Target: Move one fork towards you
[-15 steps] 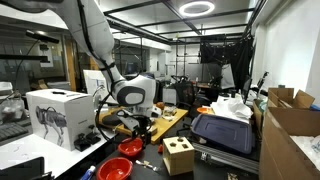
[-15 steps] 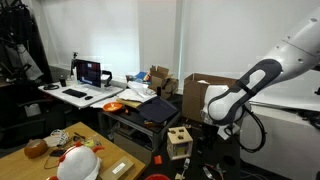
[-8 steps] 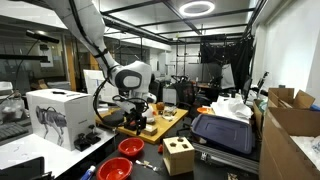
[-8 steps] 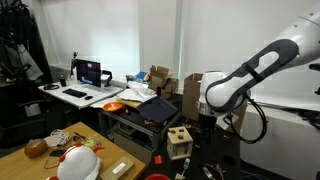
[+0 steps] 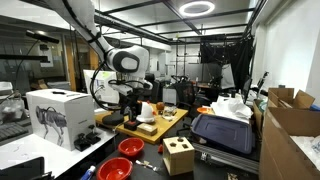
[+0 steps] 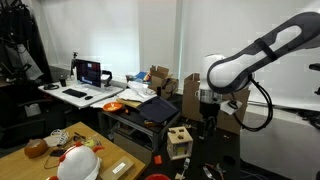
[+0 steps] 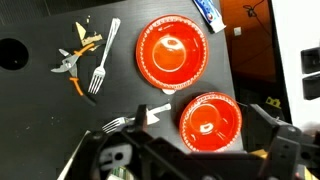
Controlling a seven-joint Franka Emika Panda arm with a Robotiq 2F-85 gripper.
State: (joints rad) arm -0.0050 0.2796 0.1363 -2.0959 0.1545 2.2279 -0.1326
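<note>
In the wrist view two silver forks lie on a black surface. One fork point(image 7: 104, 55) lies at the upper left, next to orange-handled pliers point(image 7: 70, 65). The other fork point(image 7: 133, 119) lies lower, partly hidden by my gripper's body. My gripper point(image 7: 203, 122) is open and empty, high above the surface, with a red bowl point(image 7: 210, 117) showing between its fingers. It is well clear of both forks. In both exterior views the gripper point(image 5: 128, 100) point(image 6: 207, 118) hangs raised in the air. The forks are too small to make out there.
A second red bowl point(image 7: 172, 50) lies beside the upper fork. Two red bowls point(image 5: 130, 147) point(image 5: 115, 170) and a wooden shape-sorter box point(image 5: 179, 157) point(image 6: 179, 141) stand on the low black surface. A wooden table point(image 5: 150, 125) and a white box point(image 5: 57, 115) stand close by.
The arm has lifted the gripper up and away from the low black surface. Nothing was picked up and the objects have not moved.
</note>
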